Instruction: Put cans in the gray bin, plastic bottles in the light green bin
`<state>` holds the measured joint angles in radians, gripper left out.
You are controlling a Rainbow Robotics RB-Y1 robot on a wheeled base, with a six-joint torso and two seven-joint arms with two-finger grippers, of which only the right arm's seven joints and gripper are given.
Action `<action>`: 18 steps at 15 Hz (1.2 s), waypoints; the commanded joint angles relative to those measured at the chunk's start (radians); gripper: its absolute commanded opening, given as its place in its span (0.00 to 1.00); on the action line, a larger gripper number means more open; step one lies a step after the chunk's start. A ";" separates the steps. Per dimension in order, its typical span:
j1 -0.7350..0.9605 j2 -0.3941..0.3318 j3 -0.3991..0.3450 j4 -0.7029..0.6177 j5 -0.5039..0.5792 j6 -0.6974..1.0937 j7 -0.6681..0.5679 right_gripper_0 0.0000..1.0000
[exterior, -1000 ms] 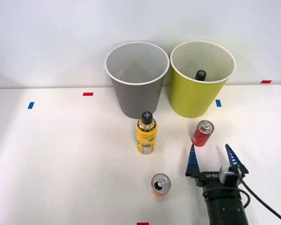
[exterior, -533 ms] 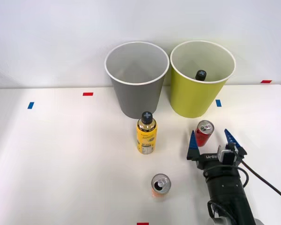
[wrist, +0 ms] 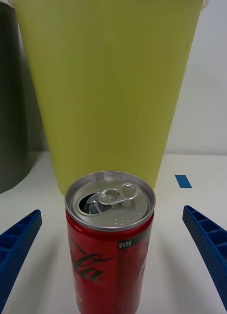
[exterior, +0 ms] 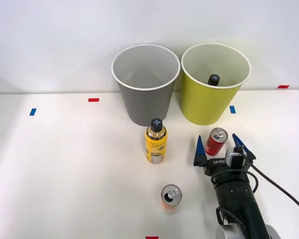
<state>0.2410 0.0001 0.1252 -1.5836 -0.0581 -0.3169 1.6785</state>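
Note:
A red can (exterior: pixel 216 141) (wrist: pixel 109 243) stands upright on the white table in front of the light green bin (exterior: pixel 213 92) (wrist: pixel 108 88). My right gripper (exterior: pixel 219 144) (wrist: pixel 113 255) is open, its blue fingers either side of the can and apart from it. An orange can (exterior: pixel 171 197) stands nearer the front edge. A yellow plastic bottle (exterior: pixel 156 141) with a black cap stands in front of the gray bin (exterior: pixel 145 89) (wrist: pixel 10 103). A black-capped bottle top (exterior: pixel 214 79) shows inside the light green bin.
Small red (exterior: pixel 93 100) and blue (exterior: pixel 33 111) tape marks dot the table (exterior: pixel 70 164). A blue mark (exterior: pixel 232 109) (wrist: pixel 183 181) lies right of the light green bin. The two bins stand side by side at the back against a white wall.
My right gripper has moved forward toward the bins, so its open fingers now stand either side of the red can instead of short of it. Cans and bottle have not moved.

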 commanded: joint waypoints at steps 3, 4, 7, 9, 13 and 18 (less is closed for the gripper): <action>-0.008 -0.012 0.001 -0.001 -0.008 0.018 -0.005 1.00; -0.008 -0.017 0.001 -0.001 -0.009 0.022 -0.006 1.00; -0.020 -0.022 0.004 -0.001 -0.016 0.039 -0.010 1.00; -0.026 -0.022 0.005 -0.001 -0.017 0.039 -0.010 1.00; -0.031 -0.023 0.004 -0.001 -0.016 0.041 -0.005 1.00; -0.026 -0.020 0.004 -0.001 -0.014 0.041 -0.003 0.00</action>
<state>0.2122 -0.0218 0.1291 -1.5844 -0.0737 -0.2753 1.6755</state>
